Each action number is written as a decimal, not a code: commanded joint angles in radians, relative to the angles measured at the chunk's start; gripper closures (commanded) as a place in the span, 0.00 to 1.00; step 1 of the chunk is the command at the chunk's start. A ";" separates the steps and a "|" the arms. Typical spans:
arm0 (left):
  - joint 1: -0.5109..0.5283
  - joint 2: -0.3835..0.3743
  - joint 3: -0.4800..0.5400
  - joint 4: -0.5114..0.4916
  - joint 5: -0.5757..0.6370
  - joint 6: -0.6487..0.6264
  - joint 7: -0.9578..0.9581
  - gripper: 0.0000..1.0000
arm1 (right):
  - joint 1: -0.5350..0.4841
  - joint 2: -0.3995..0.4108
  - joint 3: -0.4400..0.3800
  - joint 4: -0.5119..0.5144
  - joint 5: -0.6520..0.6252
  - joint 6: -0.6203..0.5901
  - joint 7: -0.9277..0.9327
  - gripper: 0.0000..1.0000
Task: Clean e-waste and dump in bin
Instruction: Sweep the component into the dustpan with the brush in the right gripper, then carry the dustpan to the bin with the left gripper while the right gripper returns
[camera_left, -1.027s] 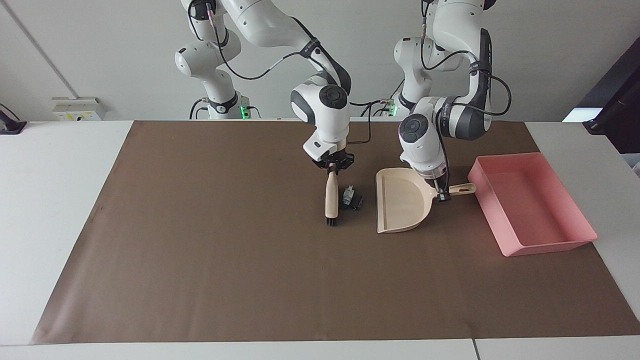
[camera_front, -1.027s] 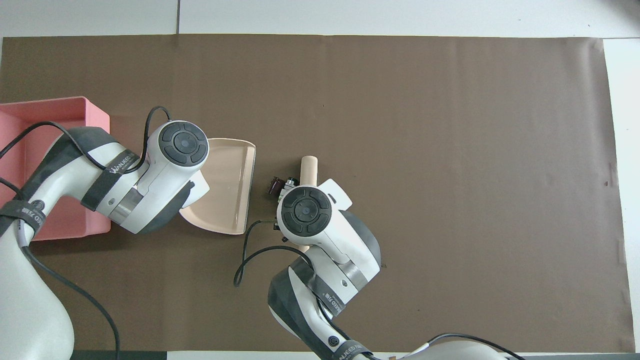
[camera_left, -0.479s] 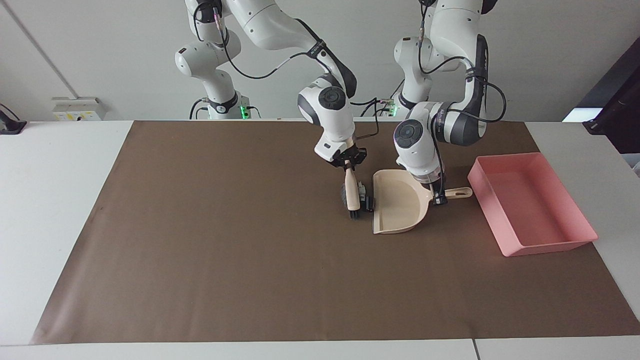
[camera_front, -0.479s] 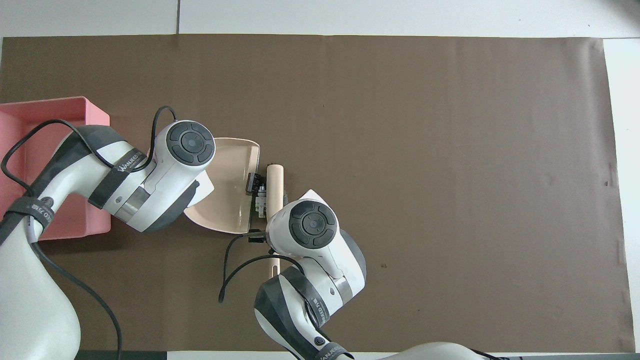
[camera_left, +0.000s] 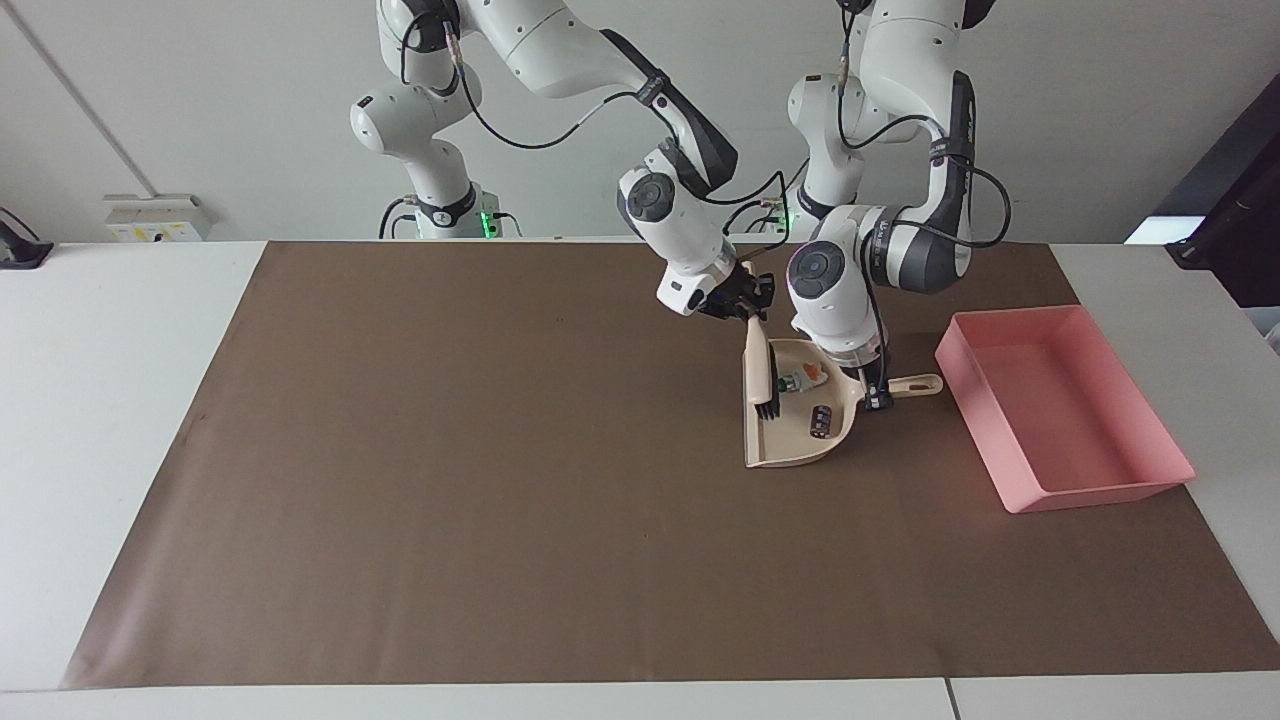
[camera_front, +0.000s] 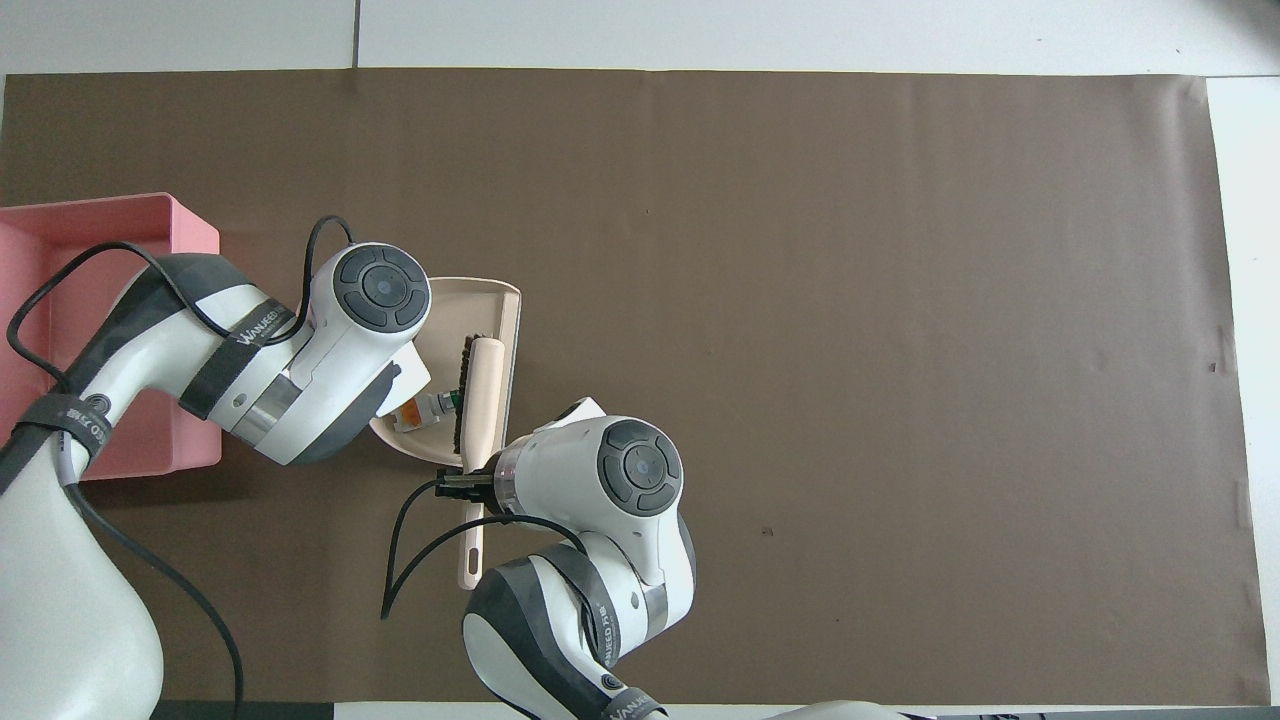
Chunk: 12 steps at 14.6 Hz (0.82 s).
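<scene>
Facing view: both bits of e-waste (camera_left: 812, 395) are seen loose in the dustpan (camera_left: 790, 450), light and likely to roll. Its handle (camera_left: 915, 383) is clamped by the left gripper (camera_left: 874, 385); the brush (camera_left: 760, 375) is gripped by the right gripper (camera_left: 745, 305). The bin (camera_left: 1130, 490) sits beside it; level carrying by the handle is advised.

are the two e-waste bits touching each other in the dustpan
Apart. The facing view shows the white bit and the dark bit lying in the dustpan with bare beige floor between them.
</scene>
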 joint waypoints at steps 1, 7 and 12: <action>0.011 -0.007 0.001 -0.055 -0.037 0.094 -0.006 1.00 | -0.014 -0.018 0.005 0.018 0.031 -0.046 -0.016 1.00; 0.078 -0.036 0.003 -0.071 -0.242 0.162 0.156 1.00 | -0.116 -0.257 -0.014 -0.090 -0.179 -0.271 0.164 1.00; 0.133 -0.117 0.007 -0.008 -0.328 0.048 0.281 1.00 | -0.361 -0.408 -0.011 -0.085 -0.480 -0.711 0.182 1.00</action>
